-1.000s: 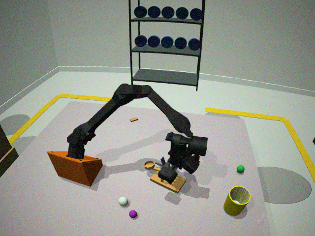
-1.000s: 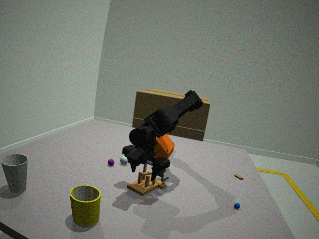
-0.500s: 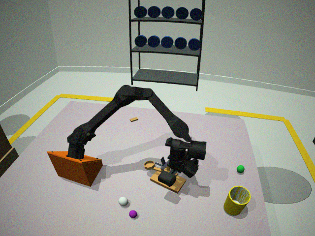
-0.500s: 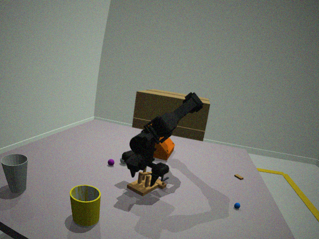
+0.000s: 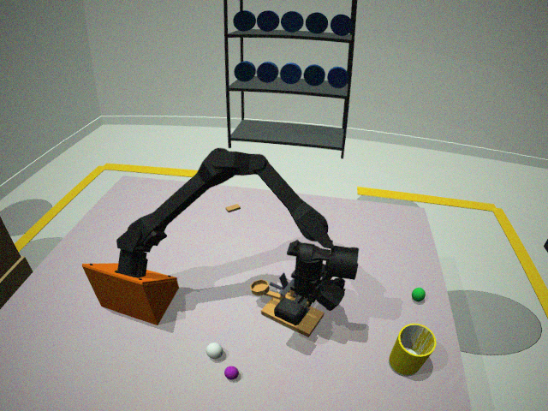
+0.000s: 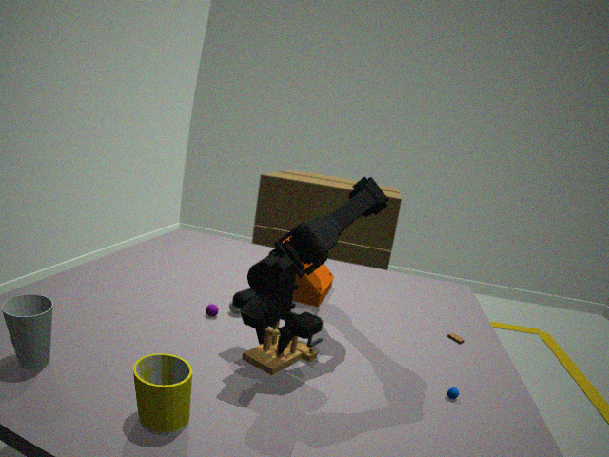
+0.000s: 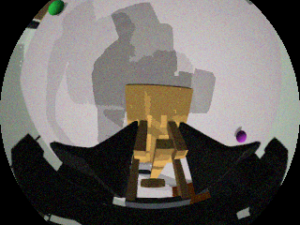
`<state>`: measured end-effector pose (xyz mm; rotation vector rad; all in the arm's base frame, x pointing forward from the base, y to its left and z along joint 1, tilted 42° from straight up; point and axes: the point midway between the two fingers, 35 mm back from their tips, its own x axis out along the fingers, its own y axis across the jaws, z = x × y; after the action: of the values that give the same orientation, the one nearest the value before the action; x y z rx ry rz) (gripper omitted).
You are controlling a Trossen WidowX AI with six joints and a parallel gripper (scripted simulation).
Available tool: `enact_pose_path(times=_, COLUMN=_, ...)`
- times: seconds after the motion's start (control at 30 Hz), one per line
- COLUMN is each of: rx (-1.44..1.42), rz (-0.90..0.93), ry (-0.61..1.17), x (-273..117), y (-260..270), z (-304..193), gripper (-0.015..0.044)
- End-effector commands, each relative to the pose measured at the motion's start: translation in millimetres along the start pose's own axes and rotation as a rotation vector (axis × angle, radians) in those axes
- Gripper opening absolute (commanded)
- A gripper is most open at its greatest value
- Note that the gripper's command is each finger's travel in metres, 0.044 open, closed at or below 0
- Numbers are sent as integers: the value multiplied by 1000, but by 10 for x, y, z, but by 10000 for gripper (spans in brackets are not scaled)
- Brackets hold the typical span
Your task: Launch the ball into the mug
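The wooden catapult stands on the table with its throwing arm low. Its round cup looks empty. My gripper points down over it, shut on the catapult's upright posts, one finger against each side. The arm hides part of the frame in the top and exterior views. The yellow mug stands upright, apart from the catapult. A white ball lies on the table; in the exterior view the gripper partly hides it. Which ball is meant cannot be told.
A purple ball, a green ball and a blue ball lie apart. A grey cup stands near the mug. A small wooden block lies behind. The orange arm base stands left.
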<state>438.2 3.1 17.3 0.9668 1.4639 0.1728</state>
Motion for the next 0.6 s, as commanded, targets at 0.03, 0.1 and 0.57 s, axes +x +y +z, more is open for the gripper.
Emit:
enact_pose_path(times=0.03, rx=-2, rz=1, ry=-1, x=-5, y=4, z=3, gripper=125)
enact_pose_path(times=0.1, rx=-2, rz=1, ry=-1, x=-5, y=4, z=3, gripper=111)
enact_pose_path(times=0.57, rx=4, rz=0, ry=1, x=-450, y=3, z=13, gripper=0)
